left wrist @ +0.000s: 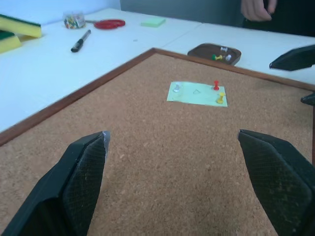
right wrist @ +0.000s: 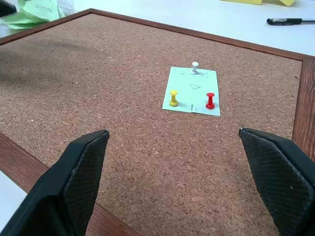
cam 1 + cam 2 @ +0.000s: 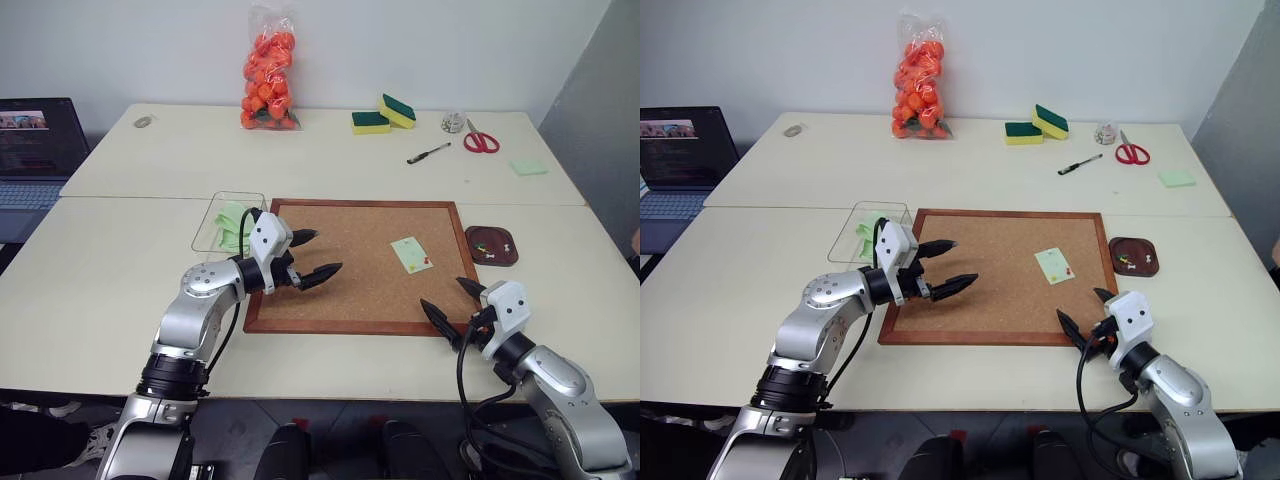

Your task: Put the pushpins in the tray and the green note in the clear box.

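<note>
A pale green note (image 3: 411, 253) lies on the corkboard (image 3: 360, 300), held by three pushpins: a red one (image 2: 210, 100), a yellow one (image 2: 173, 98) and a white one (image 2: 195, 68). The dark brown tray (image 3: 492, 246) to the board's right holds a few pins. A clear box (image 3: 229, 222) at the board's far left corner holds green slips. My left gripper (image 3: 312, 256) hovers open over the board's left part, well short of the note. My right gripper (image 3: 455, 305) stands open at the board's near right corner, empty.
On the far table lie two green-and-yellow sponges (image 3: 383, 115), a pen (image 3: 428, 153), red scissors (image 3: 480, 139), a small jar of pins (image 3: 452, 122), a green note pad (image 3: 528, 168) and a bag of orange balls (image 3: 269, 70). A laptop (image 3: 35, 150) sits far left. A person's hand (image 1: 258, 8) is beyond the tray.
</note>
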### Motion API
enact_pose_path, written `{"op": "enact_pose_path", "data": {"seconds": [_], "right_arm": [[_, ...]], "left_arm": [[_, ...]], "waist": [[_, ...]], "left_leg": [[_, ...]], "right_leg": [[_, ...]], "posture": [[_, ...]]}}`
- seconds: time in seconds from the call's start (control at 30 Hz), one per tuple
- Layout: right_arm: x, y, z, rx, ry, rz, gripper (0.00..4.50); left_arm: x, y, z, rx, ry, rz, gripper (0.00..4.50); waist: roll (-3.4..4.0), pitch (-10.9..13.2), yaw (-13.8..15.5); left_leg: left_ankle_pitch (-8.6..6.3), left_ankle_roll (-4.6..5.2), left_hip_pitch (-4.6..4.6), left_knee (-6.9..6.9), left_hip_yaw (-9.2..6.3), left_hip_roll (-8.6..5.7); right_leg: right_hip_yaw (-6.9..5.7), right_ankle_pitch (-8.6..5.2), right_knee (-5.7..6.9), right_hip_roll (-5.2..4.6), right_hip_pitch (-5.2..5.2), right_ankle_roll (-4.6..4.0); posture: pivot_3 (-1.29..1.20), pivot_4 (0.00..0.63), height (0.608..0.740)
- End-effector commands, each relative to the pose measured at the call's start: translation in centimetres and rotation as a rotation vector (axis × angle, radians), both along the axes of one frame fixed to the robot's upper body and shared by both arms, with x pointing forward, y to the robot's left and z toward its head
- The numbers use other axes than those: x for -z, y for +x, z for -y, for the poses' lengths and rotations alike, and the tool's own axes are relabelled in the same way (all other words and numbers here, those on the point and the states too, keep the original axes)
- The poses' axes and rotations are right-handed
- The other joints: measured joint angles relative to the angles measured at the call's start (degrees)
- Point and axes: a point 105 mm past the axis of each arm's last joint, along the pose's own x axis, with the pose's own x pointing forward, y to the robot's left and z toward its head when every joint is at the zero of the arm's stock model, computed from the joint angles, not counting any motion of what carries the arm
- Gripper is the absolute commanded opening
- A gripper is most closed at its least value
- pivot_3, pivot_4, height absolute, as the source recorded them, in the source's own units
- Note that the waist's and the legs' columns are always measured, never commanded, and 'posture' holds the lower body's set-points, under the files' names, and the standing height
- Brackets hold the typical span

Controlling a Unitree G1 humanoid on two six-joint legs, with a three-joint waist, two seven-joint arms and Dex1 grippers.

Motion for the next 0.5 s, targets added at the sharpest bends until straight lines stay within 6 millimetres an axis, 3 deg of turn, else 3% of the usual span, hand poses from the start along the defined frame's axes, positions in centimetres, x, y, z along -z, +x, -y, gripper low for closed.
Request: {"op": "enact_pose_path", "data": {"seconds": [0.03, 0.13, 0.5], "right_arm": [[-1.6, -0.1, -0.4, -0.010, 0.001, 0.062, 4.50], [-1.8, -0.1, -0.5, -0.015, -0.006, 0.070, 4.50], [-2.0, -0.1, -0.5, -0.008, -0.015, 0.084, 4.50]], "left_arm": [[-0.9, 0.4, 0.6, 0.018, 0.030, 0.070, 4.22], [-0.4, 0.8, 0.6, 0.007, 0.068, 0.078, 3.86], [0.8, 2.1, 1.7, -0.010, 0.118, 0.065, 1.76]], "waist": [[0.00, 0.00, -0.01], [0.00, 0.00, -0.01], [0.00, 0.00, 0.02]], "left_leg": [[0.00, 0.00, 0.00, 0.00, 0.01, 0.00], [0.00, 0.00, 0.00, 0.00, 0.00, -0.01], [0.00, 0.00, -0.01, 0.01, 0.00, -0.02]], "right_leg": [[0.01, 0.00, 0.00, 0.00, 0.00, 0.00], [0.00, 0.00, 0.00, 0.00, 0.00, 0.00], [0.00, 0.00, 0.00, 0.00, 0.00, 0.00]], "posture": [[0.00, 0.150, 0.740], [0.00, 0.150, 0.740], [0.00, 0.150, 0.740]]}}
